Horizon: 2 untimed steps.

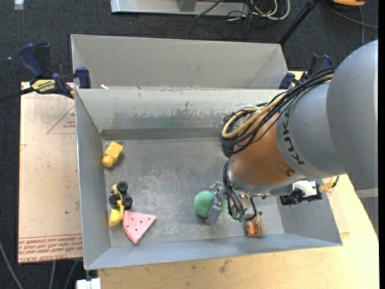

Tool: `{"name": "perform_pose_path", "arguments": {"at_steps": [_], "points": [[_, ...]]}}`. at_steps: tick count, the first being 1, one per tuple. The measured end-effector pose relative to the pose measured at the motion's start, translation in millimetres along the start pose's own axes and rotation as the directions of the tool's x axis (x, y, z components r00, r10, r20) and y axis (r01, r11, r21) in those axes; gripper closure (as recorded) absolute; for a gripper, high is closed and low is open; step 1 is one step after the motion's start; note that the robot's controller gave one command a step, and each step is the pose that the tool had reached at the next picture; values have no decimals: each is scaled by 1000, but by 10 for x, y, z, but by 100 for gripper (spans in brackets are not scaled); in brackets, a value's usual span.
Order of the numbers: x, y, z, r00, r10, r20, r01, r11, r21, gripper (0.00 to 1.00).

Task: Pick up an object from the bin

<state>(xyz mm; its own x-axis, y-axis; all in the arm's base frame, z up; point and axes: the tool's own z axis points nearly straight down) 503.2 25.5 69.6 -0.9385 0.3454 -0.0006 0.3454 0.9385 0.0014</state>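
Note:
My gripper (215, 212) hangs low over the bin floor, right of centre and near the front wall, under the arm's wrist. A rounded green thing (203, 203) lies right against its left side, touching it or very close to it. A small orange and grey thing (254, 227) lies just to the right of the gripper, close to the front wall.
A pink wedge with dark holes (138, 224) and a yellow and black toy vehicle (119, 202) lie at the front left. A yellow block (112, 154) sits at the back left. The arm and its cables cover the bin's right part.

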Motion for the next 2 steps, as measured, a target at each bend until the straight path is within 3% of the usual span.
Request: {"name": "perform_pose_path", "arguments": {"at_steps": [1, 2], "points": [[0, 0, 0, 1000, 0, 0, 0, 1000, 0, 100], [-54, -61, -1192, 999, 50, 1, -50, 999, 1, 100]]}}
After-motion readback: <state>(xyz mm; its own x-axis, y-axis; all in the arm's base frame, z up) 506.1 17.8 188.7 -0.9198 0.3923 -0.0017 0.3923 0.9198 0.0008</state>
